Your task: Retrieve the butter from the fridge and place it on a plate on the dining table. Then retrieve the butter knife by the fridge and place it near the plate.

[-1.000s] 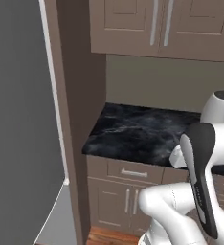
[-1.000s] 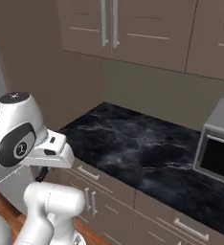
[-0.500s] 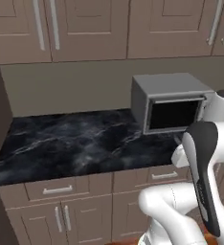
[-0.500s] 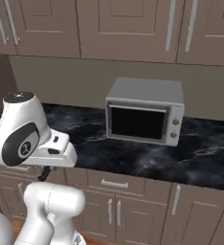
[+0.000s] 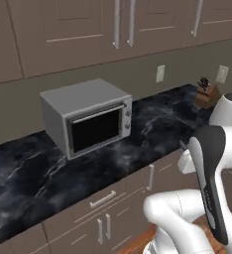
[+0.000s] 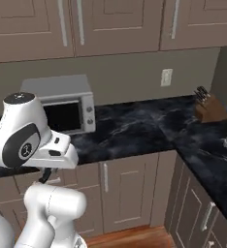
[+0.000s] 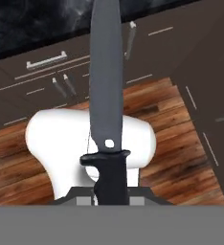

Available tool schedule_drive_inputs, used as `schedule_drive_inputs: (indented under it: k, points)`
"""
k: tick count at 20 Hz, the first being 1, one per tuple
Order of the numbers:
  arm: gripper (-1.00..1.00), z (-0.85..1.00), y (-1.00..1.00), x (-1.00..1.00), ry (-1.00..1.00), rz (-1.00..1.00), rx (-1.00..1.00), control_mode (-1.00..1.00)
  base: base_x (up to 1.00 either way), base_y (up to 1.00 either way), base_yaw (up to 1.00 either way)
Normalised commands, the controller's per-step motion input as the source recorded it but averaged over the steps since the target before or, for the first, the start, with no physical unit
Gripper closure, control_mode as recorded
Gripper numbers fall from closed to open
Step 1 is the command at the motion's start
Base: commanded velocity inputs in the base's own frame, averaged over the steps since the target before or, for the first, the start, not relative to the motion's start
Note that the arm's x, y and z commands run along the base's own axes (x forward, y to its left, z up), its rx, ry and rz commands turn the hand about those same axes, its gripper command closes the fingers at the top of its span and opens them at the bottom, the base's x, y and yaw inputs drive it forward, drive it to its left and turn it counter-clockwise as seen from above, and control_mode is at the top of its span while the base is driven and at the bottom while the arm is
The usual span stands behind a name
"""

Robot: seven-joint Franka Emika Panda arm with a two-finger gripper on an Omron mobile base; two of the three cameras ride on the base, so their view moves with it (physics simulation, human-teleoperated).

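We see the butter knife [image 7: 106, 91] in the hand view, held by its black handle at the bottom of the frame, with the grey blade running straight away from the hand over the wood floor [image 7: 176, 143] and the brown cabinets [image 7: 47, 72]. The gripper [image 7: 110, 198] is pinched shut on that handle; the fingertips themselves are barely visible at the bottom edge, so we can't tell how far along the handle they sit.

Handling, as we judge it: the knife is stiff, thin and light, with a smooth handle that may slip or twist. The blade sticks out far ahead of the grip, so it could swing or catch a table edge. The handle near the guard looks like the right place to hold it.

Both base views show the black marble counter [image 5: 33, 168] with a silver toaster oven [image 5: 88, 116] near its back edge and a knife block [image 6: 208, 107] toward the corner where the counter turns.

Out of frame, so unknown: the fridge, plate, butter and dining table. In the base views the arm's own links cover the hand.
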Motion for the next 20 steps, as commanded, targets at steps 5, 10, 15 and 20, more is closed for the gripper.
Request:
schedule_drive_inputs:
  k: [5,10,15,20]
  points:
    - [1.0,0.0,0.0,0.0,0.0,0.0,0.0,1.0,-0.11,-0.51,-0.72]
    - [1.0,0.0,0.0,0.0,0.0,0.0,0.0,1.0,-0.13,-0.35,-0.76]
    - [1.0,0.0,0.0,0.0,0.0,0.0,0.0,1.0,-0.11,-0.24,-0.79]
    - [1.0,0.0,0.0,0.0,0.0,0.0,0.0,1.0,-0.05,-0.22,-0.8]
